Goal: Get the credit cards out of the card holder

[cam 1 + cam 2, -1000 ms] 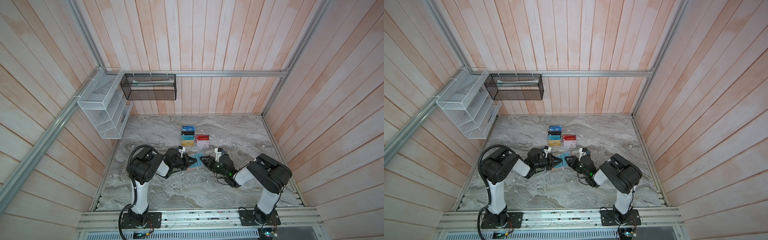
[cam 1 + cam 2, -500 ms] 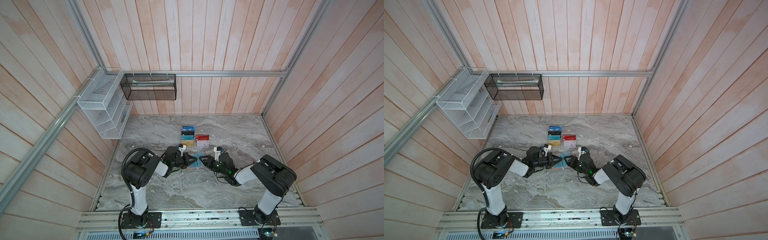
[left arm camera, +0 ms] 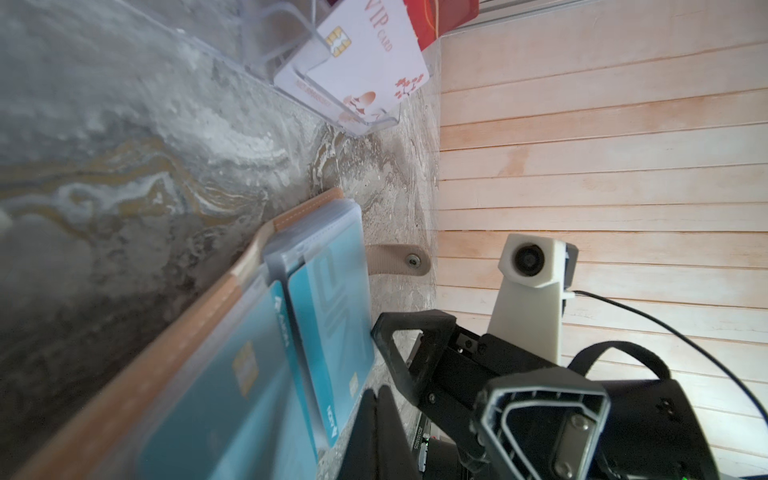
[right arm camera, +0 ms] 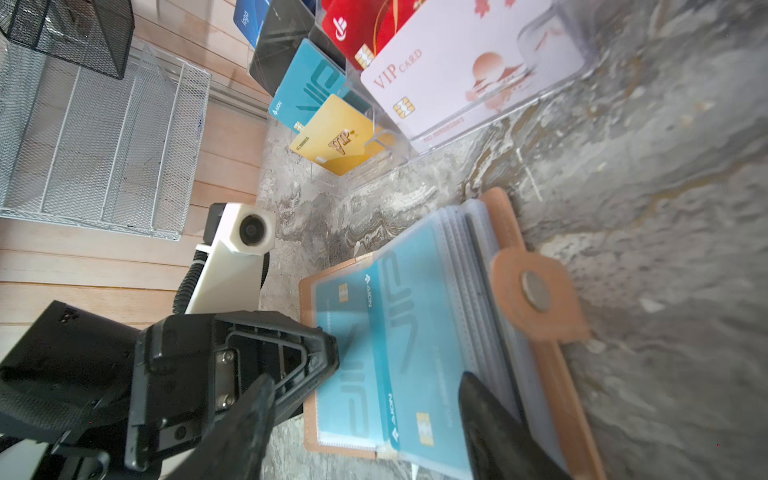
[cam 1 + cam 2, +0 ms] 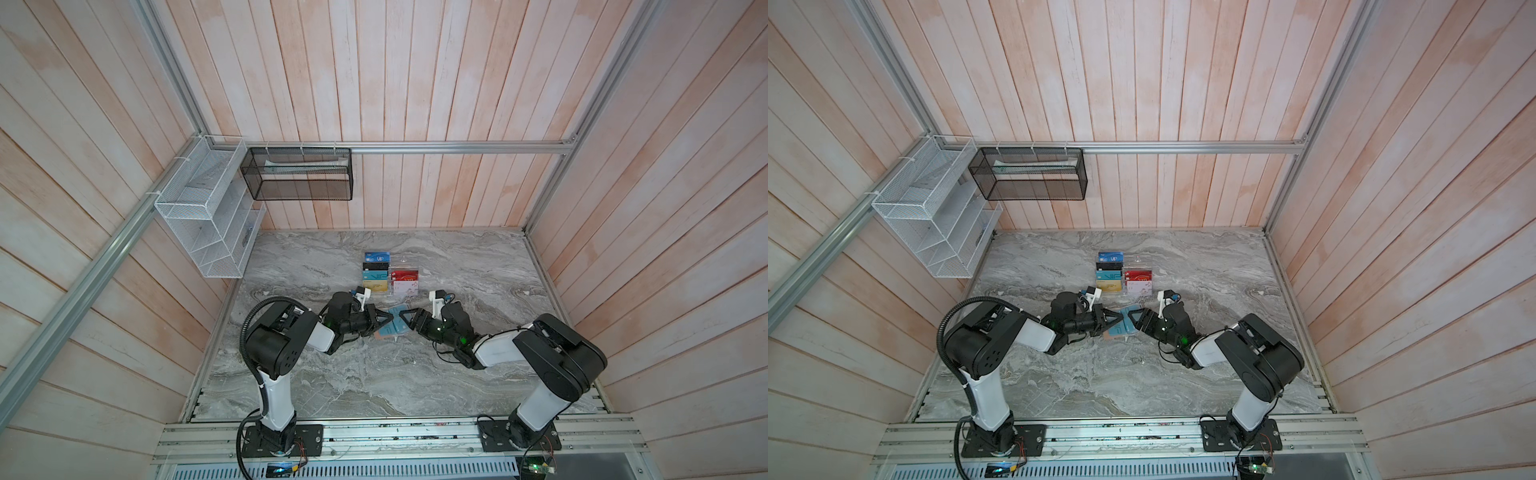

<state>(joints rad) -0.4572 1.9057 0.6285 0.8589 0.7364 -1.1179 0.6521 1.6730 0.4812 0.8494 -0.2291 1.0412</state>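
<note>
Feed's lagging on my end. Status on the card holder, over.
Left gripper shut, tip at card holder edge. Right gripper open over its pages. Teal cards still sleeved. Card stand beyond, nothing blocking.

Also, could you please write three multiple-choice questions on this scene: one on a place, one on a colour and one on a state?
1. Where does the card holder lie?
A. In the white wire basket
B. On the marble table, between the left gripper and the right gripper
C. In the clear stand

2. What colour are the cards in its open sleeves?
A. Red
B. Gold
C. Teal

3. How is the card holder?
A. Snapped shut
B. Lying open
C. Standing on end

1 B: it lies on the marble between them.
2 C: both showing cards are teal.
3 B: pages spread, snap tab undone.
</note>
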